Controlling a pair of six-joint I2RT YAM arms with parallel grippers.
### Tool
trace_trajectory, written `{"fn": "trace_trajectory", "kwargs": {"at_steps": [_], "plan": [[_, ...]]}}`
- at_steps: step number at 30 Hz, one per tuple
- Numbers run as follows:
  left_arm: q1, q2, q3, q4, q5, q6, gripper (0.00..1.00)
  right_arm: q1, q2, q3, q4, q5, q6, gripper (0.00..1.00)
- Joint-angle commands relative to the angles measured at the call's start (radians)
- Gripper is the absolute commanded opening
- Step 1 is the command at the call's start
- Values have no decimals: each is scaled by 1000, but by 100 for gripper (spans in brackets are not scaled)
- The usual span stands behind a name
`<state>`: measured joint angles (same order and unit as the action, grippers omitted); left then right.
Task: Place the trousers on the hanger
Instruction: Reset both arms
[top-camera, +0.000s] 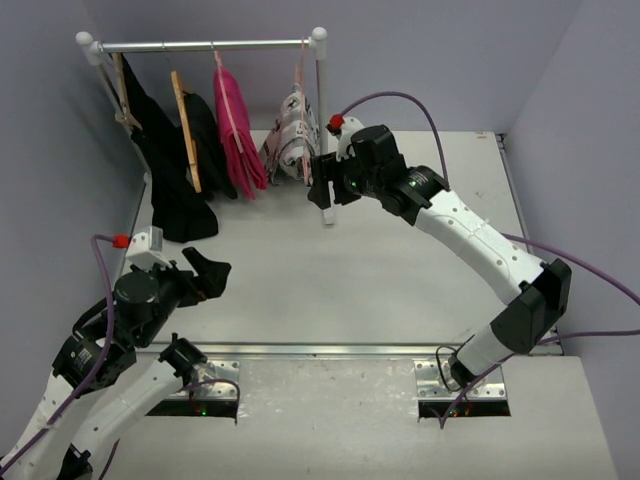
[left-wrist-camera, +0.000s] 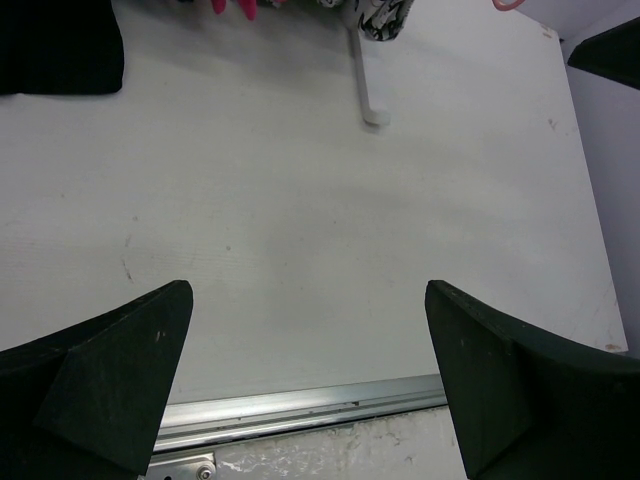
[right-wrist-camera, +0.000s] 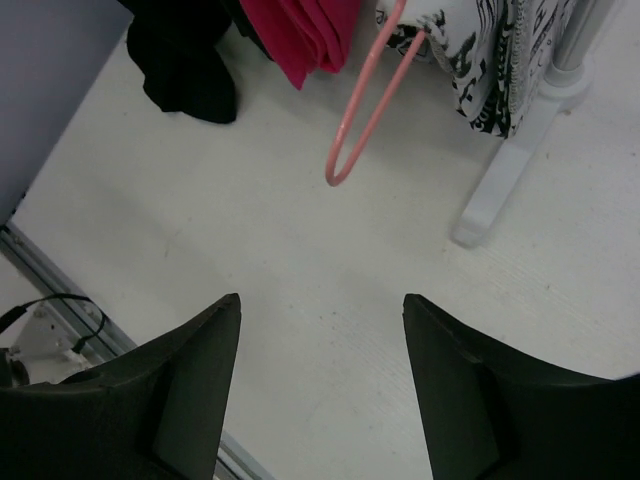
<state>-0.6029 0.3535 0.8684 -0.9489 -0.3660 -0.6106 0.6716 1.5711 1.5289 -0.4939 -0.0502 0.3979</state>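
Trousers: the trousers (top-camera: 288, 140) hang folded over the hanger (right-wrist-camera: 358, 125), at the right end of the rail (top-camera: 210, 45), just beside the rack post (top-camera: 322, 110).
Nearer arm: your right gripper (top-camera: 322, 190) is close in front of them. The left gripper (top-camera: 208, 268) is well apart, raised over the table (left-wrist-camera: 300, 200).
Direction: in the right wrist view the cloth lies ahead of the fingers and to the right. The rounded pink corner of the hanger points toward you, left of the cloth.
Long axis: the trousers drop downward from the hanger; the hanger seems to lie across the rail.
Right fingers: apart, nothing between them.
Left fingers: fully wide, holding nothing.
Judgement: the placing looks done to me. If you must adjust, the right arm is the one to use, coming from the front.
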Motion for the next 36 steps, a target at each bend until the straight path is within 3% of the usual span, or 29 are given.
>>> {"fn": "trace_trajectory", "kwargs": {"at_steps": [1,3,5,8,10,11,14,16,19,22,29,36], "plan": [[-8,9,0,32,-6,-2,100,13,19,89,40,59,25,62],[-8,9,0,27,-7,-2,100,20,26,105,-4,100,37,60],[-8,10,1,32,-8,1,100,41,-18,104,-56,203,34,63],[-8,27,5,39,-17,0,100,103,-144,34,-130,307,1,81],[-8,68,10,47,-39,-14,100,139,-275,-62,-216,371,-3,99],[-8,84,12,51,-42,-15,100,143,-288,-84,-236,381,2,99],[-6,150,44,114,-119,-12,100,145,-531,-341,-284,448,40,99],[-6,188,52,140,-279,8,100,145,-708,-449,-341,548,71,99],[-6,224,49,130,-484,4,100,144,-881,-527,-445,675,122,99],[-5,205,-2,158,-596,5,100,144,-1050,-578,-559,737,123,99],[2,43,-106,288,-502,85,100,143,-1270,-625,-583,755,63,99],[2,2,-112,281,-493,76,100,144,-1303,-630,-562,708,30,99]]}}
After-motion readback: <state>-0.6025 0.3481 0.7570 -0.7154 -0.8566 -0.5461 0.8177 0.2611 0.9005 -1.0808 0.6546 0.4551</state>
